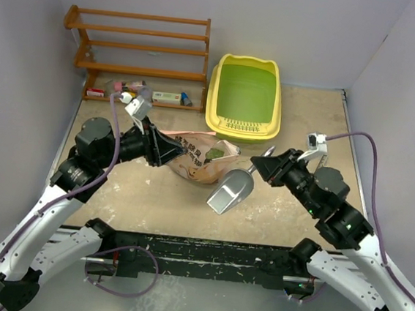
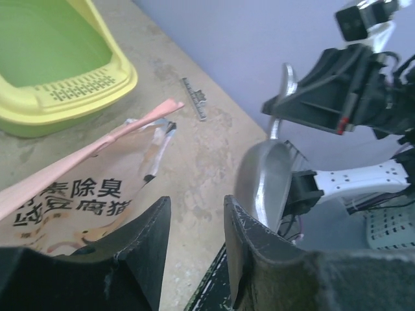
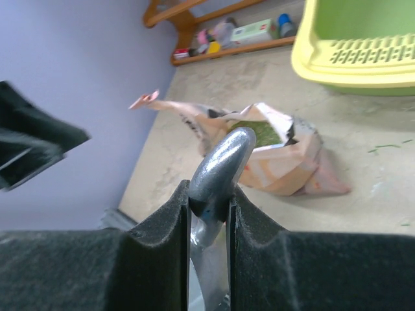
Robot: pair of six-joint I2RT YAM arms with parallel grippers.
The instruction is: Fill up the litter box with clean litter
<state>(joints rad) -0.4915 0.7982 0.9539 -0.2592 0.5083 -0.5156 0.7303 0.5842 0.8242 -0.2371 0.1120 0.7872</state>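
Observation:
The yellow litter box (image 1: pixel 241 126) with a green floor stands at the back centre; its floor looks bare. It also shows in the left wrist view (image 2: pixel 71 87) and the right wrist view (image 3: pixel 363 61). A pink printed bag (image 1: pixel 199 166) lies open in front of it, with greenish litter (image 3: pixel 259 133) showing in its mouth. My right gripper (image 3: pixel 209 194) is shut on the handle of a grey metal scoop (image 1: pixel 230 191), held just right of the bag with its bowl low and toward me. My left gripper (image 2: pixel 198 204) is open and empty at the bag's left edge (image 1: pixel 170 150).
A wooden shelf rack (image 1: pixel 141 46) stands at the back left with small items (image 1: pixel 144 93) on its bottom shelf. A small dark strip (image 2: pixel 194 98) lies on the table near the litter box. Walls close in left, back and right. A black rail (image 1: pixel 198 254) runs along the near edge.

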